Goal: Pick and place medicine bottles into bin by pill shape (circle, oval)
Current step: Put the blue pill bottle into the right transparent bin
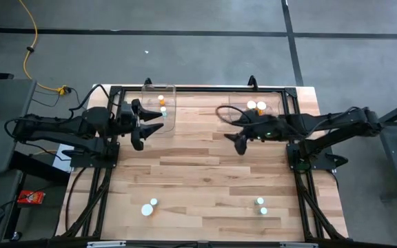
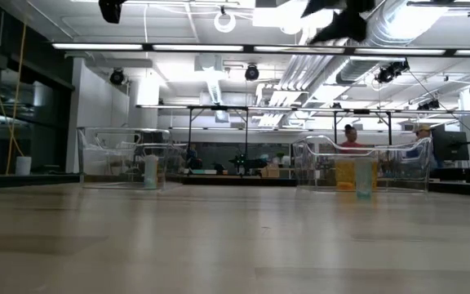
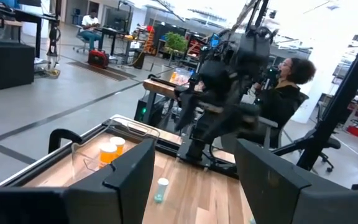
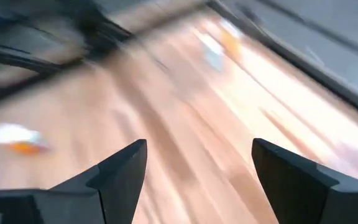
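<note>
No legible text, label, brand, number or sign is found in any view. Labels on the medicine bottles point(image 1: 149, 207) are too small to be read. A small red item point(image 1: 30, 198) at the lower left of the high view carries markings that cannot be resolved.

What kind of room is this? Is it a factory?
More likely a robotics lab or workshop: a wooden table with two robot arms, exposed pipes and strip lights overhead, and people sitting at workbenches in the big open room behind.
</note>
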You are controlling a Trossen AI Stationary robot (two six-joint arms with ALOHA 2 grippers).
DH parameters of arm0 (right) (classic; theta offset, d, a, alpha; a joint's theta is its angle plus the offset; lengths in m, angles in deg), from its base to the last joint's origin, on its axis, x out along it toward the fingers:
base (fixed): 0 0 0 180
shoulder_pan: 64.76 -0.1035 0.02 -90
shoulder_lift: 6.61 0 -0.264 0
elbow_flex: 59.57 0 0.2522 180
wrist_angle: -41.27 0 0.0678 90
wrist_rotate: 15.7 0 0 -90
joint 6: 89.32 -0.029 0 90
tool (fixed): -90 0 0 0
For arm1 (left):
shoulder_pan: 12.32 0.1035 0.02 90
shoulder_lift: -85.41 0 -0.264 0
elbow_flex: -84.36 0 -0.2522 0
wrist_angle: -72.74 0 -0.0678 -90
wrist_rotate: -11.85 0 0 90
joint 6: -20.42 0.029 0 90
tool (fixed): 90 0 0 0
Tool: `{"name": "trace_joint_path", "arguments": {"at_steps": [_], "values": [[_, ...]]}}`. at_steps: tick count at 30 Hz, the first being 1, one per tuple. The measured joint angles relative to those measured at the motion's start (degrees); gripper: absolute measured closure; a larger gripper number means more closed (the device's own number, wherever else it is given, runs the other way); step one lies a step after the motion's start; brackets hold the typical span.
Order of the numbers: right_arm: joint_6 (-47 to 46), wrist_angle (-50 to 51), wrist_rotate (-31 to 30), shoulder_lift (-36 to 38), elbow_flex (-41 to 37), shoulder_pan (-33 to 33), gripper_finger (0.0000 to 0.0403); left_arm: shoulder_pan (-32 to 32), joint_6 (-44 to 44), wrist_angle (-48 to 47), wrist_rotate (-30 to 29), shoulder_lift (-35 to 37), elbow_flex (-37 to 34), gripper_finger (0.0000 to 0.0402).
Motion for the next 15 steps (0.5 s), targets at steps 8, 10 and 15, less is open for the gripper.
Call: {"name": "trace_joint_path", "arguments": {"at_steps": [8, 10, 15], "values": [[-27.16, 26.16, -3.14, -5.29, -1.09, 0.11, 0.0121, 0.0, -1.45, -0.12, 0.15, -0.02, 0.0, 0.019], [-30.26, 24.47, -1.36, -5.81, -4.55, 0.11, 0.0121, 0.0, -1.49, -0.17, 0.15, -0.02, 0.0, 0.019], [-36.73, 19.35, -1.99, -6.14, -11.94, 1.37, 0.0121, 0.0, -1.5, -0.19, 0.15, -0.02, 0.0, 0.019]]}}
